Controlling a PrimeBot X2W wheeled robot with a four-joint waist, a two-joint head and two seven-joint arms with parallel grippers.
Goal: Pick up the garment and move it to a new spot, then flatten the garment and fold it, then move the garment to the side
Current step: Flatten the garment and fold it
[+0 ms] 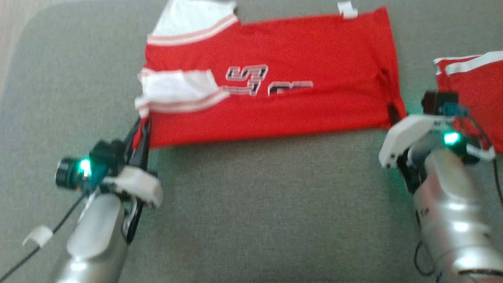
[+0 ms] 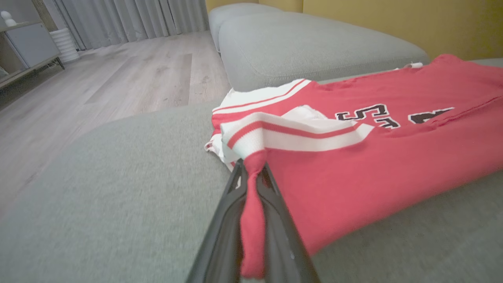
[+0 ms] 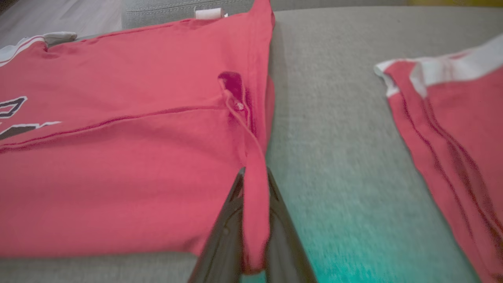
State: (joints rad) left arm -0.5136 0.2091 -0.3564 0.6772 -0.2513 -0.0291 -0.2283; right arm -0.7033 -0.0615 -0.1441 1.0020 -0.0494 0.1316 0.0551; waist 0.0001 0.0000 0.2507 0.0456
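Lying flat across the upper middle of the head view, the red shirt (image 1: 283, 106) rests on a grey cushion (image 1: 255, 204). At the lower left of that view, the left gripper (image 1: 142, 129) is pressed together on the shirt's near corner, beside a white striped sleeve (image 1: 177, 92). At the right, the right gripper (image 1: 394, 114) pinches the opposite near corner. Another red garment (image 1: 475, 94) lies apart at the right edge.

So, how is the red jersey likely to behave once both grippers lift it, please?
Probably floppy: the red jersey bunches into thin strips in the left gripper and right gripper. Likely light, being thin; its middle may sag.
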